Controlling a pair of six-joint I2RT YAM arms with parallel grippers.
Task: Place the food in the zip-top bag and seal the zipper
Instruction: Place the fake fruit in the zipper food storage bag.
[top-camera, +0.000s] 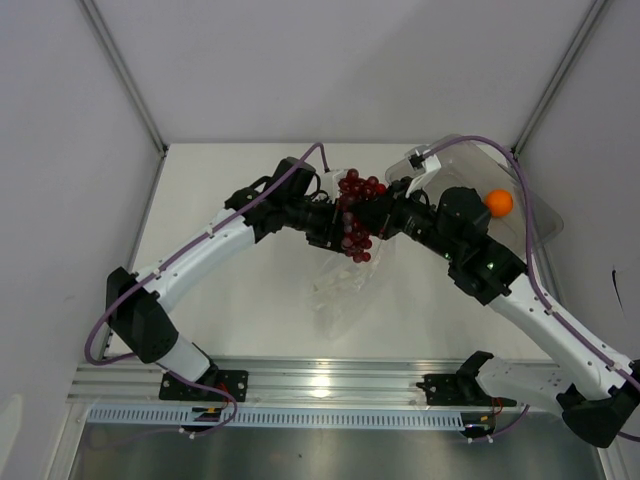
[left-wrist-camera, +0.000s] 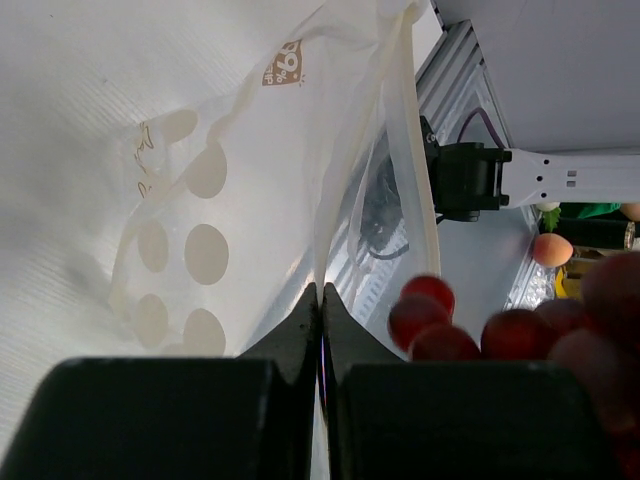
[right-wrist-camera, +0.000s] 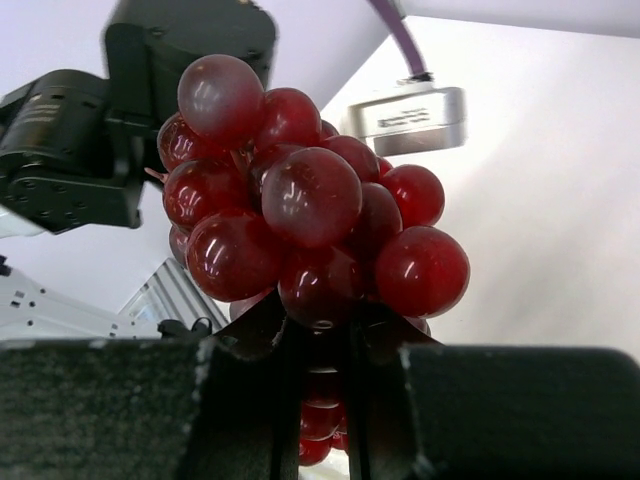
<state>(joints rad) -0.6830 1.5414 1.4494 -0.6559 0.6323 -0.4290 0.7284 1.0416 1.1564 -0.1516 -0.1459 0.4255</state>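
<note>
Grapes (top-camera: 357, 215) hung clamped in the right gripper (top-camera: 378, 222) toward the worktop's far edge, beside the zip-top bag (top-camera: 343, 285), whose rim the left gripper (top-camera: 322, 225) pinched. Loading was underway; next, the bunch likely needed lowering into the mouth. The orange ball (top-camera: 498, 202) waited near the far-right corner.

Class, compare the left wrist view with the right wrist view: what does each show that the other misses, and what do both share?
Only the left wrist view shows the zip-top bag, pale dots printed on it, its edge pinched between the closed fingers of the left tool. Only the right wrist view shows the right tool shut on the underside of the bunch of dark red grapes. Both show those grapes: at the right edge in the left wrist view, filling the centre in the right.
</note>
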